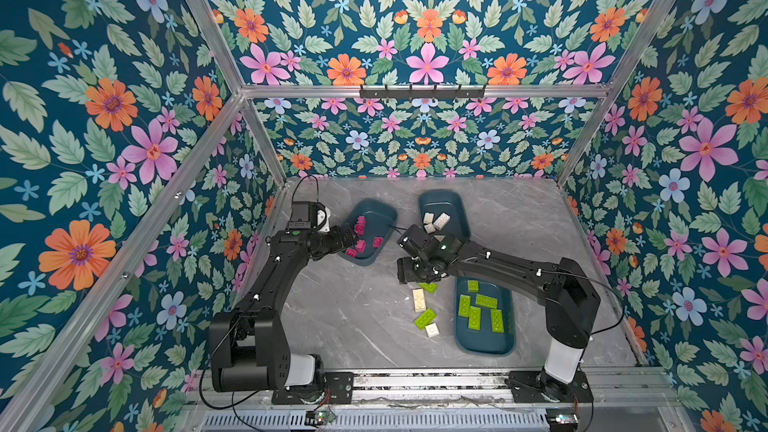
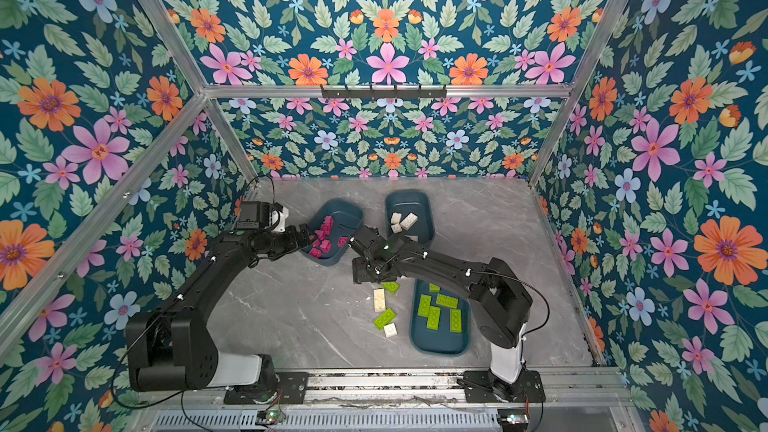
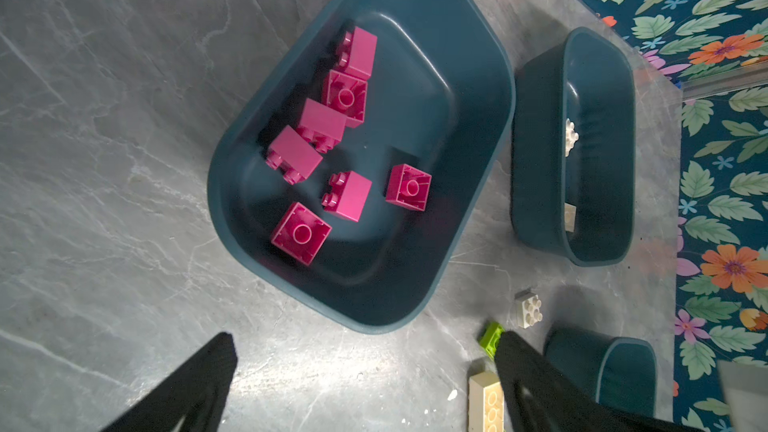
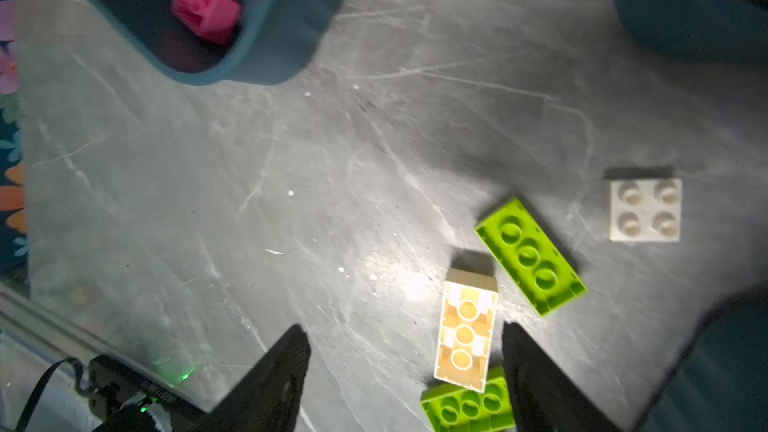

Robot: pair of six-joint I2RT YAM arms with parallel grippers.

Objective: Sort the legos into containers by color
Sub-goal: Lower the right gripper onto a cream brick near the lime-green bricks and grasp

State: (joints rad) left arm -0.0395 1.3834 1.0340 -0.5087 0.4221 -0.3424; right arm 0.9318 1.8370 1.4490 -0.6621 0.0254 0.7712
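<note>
Nearly done. Pink legos (image 3: 320, 147) sit in the 10 o'clock tub (image 1: 384, 211), white legos (image 1: 441, 220) in the 12 o'clock tub (image 1: 442, 197), and green legos (image 1: 474, 317) in the 4 o'clock tub (image 1: 484, 344).

5 remain on the worktop (image 1: 340, 317): cream brick (image 1: 419, 300), green brick (image 1: 425, 317), two small white bricks (image 1: 432, 330) and shaded green brick (image 1: 428, 287), all near the 4 o'clock tub's rim.

The left gripper (image 3: 365, 338) and right gripper (image 4: 403, 328) both gape empty. There is open room at 8 o'clock.

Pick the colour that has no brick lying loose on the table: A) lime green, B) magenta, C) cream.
B: every magenta brick in view lies in its tub, while a lime green brick and a cream brick lie on the bare table.
</note>
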